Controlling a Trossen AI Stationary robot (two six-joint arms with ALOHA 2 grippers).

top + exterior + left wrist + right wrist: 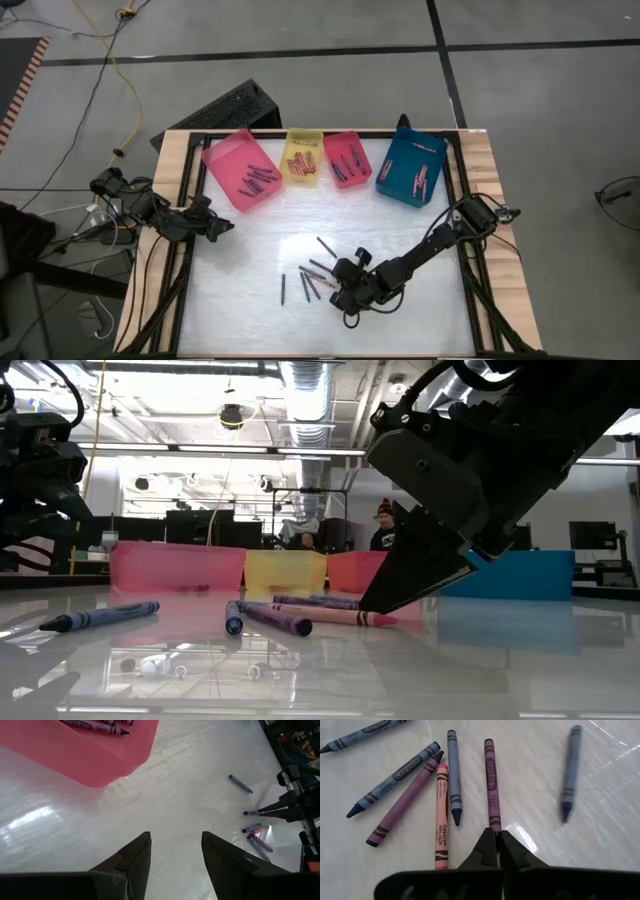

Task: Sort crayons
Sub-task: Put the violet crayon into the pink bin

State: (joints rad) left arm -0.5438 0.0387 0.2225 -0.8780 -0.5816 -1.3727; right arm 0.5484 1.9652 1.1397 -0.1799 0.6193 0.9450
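Note:
Several loose crayons (pixel 312 275) in blue, purple and pink lie on the white table top, near its front middle. My right gripper (pixel 495 839) is low over them and shut on the end of a purple crayon (pixel 490 780). It also shows in the high view (pixel 336 291) and the low view (pixel 378 603). My left gripper (pixel 175 840) is open and empty above the table's left side (pixel 222 228), near the pink tray (pixel 240 170). More crayons lie in the pink, yellow (pixel 300 157), red (pixel 346 160) and blue (pixel 410 168) trays. My right gripper pinches the purple crayon's near end (pixel 494 824) between its two fingertips. The fingers slant down from the table's right side and lie along the crayon, which sticks out ahead of them (pixel 251 813). Whether the crayon is clear of the table, I cannot tell.
The four trays stand in a row along the table's far edge. A pink crayon (pixel 441 815) and a blue one (pixel 453 780) lie just beside the held one. Another blue crayon (pixel 569 772) lies apart. A person (pixel 384 525) shows in the room behind.

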